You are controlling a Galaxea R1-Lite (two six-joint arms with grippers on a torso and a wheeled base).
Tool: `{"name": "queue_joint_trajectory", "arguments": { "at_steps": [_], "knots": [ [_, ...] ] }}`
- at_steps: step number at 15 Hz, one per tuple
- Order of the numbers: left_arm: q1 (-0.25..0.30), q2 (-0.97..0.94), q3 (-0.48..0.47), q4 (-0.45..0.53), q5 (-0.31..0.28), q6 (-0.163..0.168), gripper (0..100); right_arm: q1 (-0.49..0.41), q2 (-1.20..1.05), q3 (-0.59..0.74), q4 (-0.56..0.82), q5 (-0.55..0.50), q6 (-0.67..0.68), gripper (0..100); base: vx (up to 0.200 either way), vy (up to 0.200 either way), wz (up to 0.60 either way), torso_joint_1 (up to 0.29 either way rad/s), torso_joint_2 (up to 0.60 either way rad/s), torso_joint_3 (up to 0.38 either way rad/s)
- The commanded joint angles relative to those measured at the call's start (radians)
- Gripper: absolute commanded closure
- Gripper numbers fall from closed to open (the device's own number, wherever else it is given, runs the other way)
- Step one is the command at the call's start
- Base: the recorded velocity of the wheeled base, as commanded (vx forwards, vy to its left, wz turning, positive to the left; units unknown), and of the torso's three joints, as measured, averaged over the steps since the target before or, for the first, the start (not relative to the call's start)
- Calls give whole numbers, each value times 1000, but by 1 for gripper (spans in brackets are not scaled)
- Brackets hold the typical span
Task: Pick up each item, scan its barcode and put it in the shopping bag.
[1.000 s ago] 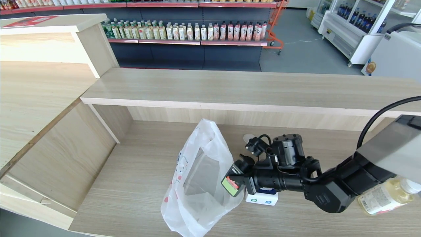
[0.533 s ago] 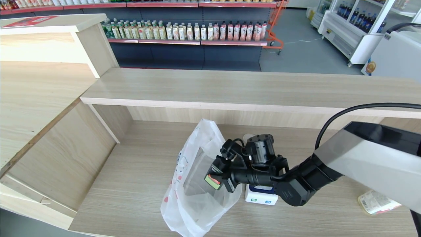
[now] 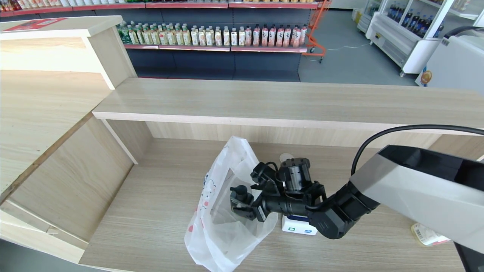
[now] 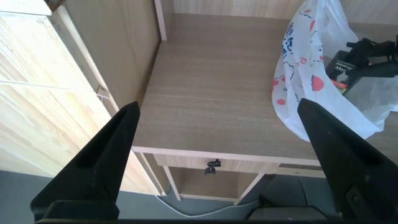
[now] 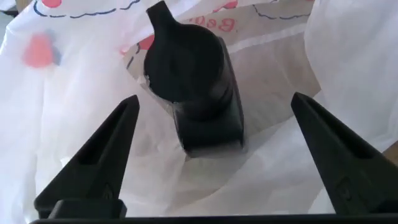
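Right gripper [image 3: 242, 202] hangs in the mouth of the bag [image 3: 211, 234], fingers apart above a dark item [image 5: 196, 93]; left gripper [image 4: 219, 109] spread too.

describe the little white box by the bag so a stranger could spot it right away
On the lower wooden counter, find the white plastic shopping bag near the front edge. Just right of it, partly under the right arm, sits the white box. Unlike the soft bag, it is squared-off, with a blue top and green and blue marks on its front.
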Motion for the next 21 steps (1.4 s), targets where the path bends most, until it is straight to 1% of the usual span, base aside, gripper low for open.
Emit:
{"name": "queue_joint_trajectory", "arguments": {
  "at_steps": [1,2,3,5,9,10,11,12,13,14,15,16,17,18,19,21],
  "knots": [
    [2,0,0,0,1,0,0,2,-33,4,-2,0,97,0,0,0,0,0,0,0],
    [2,0,0,0,1,0,0,2,-42,3,1,0,143,0,0,0,0,0,0,0],
    [2,0,0,0,1,0,0,0,-75,6,6,0,275,0,0,0,0,0,0,0],
    [0,0,0,0,1,0,0,-34,-116,41,17,0,398,0,0,0,0,0,0,0],
    [0,0,0,0,-1,0,0,-109,-211,121,23,-3,583,0,0,0,0,0,0,0],
    [0,0,0,0,1,0,0,-119,-231,136,24,-3,606,0,0,0,0,0,0,0],
    [0,0,0,0,1,0,0,-139,-326,195,29,2,712,0,0,0,0,0,0,0],
    [2,0,0,0,-1,0,0,-141,-426,254,58,5,786,0,0,0,0,0,0,0],
    [2,0,0,0,1,0,0,-141,-489,294,95,2,803,0,0,0,0,0,0,0],
    [2,0,0,0,-1,0,0,-147,-618,371,170,0,797,0,0,0,0,0,0,0],
    [0,0,0,0,-1,0,0,-175,-714,419,250,2,744,0,0,0,0,0,0,0],
    [0,0,0,0,1,0,0,-219,-783,439,342,-14,646,0,0,0,0,0,0,0],
    [0,0,0,0,-1,0,0,-265,-846,442,422,-54,560,0,0,0,0,0,0,0],
    [0,0,0,0,1,0,0,-302,-897,432,486,-101,511,0,0,0,0,0,0,0],
    [0,0,0,0,1,0,0,-330,-946,434,537,-123,494,0,0,0,0,0,0,0],
    [0,0,0,0,-1,0,0,-347,-1024,439,617,-126,487,0,0,0,0,0,0,0]
  ]
}}
